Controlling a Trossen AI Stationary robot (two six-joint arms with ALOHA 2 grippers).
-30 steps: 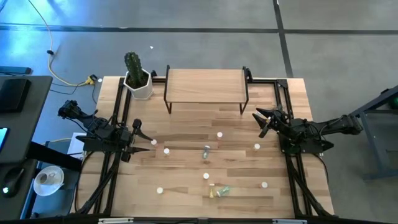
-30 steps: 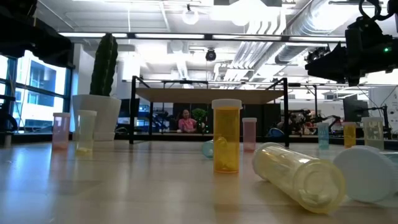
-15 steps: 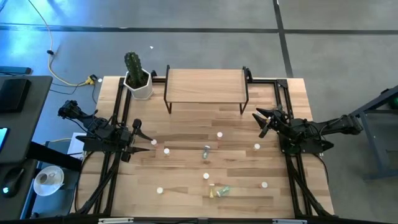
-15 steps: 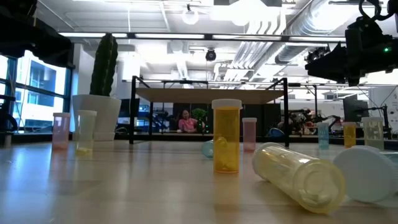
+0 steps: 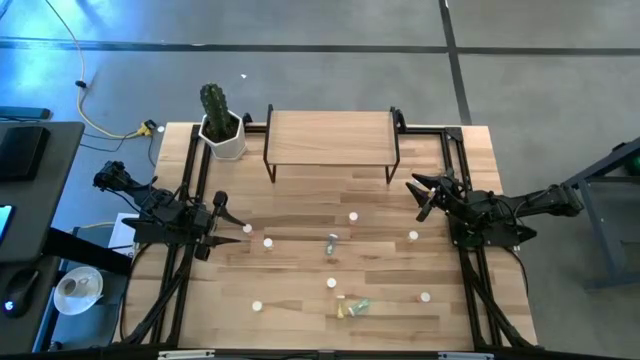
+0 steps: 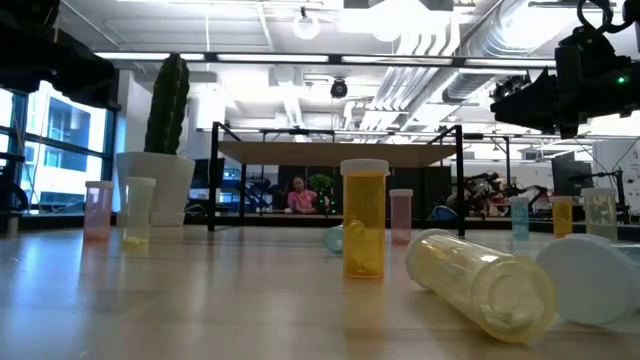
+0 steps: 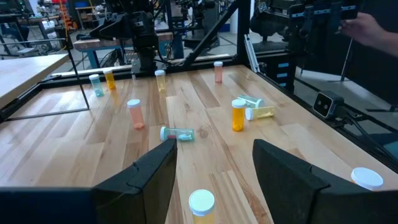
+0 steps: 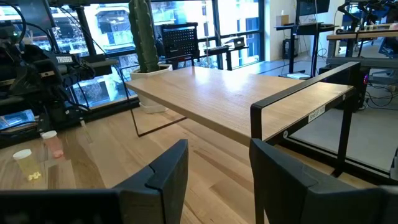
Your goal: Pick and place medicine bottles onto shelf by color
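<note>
Bottles dot the plank table; both claws, left and right, gape empty.

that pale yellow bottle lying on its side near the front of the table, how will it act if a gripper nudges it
The pale yellow bottle lies on its round side, so it would probably roll. It looks see-through and empty, so likely light and easily skidding on the smooth wood table.
</note>
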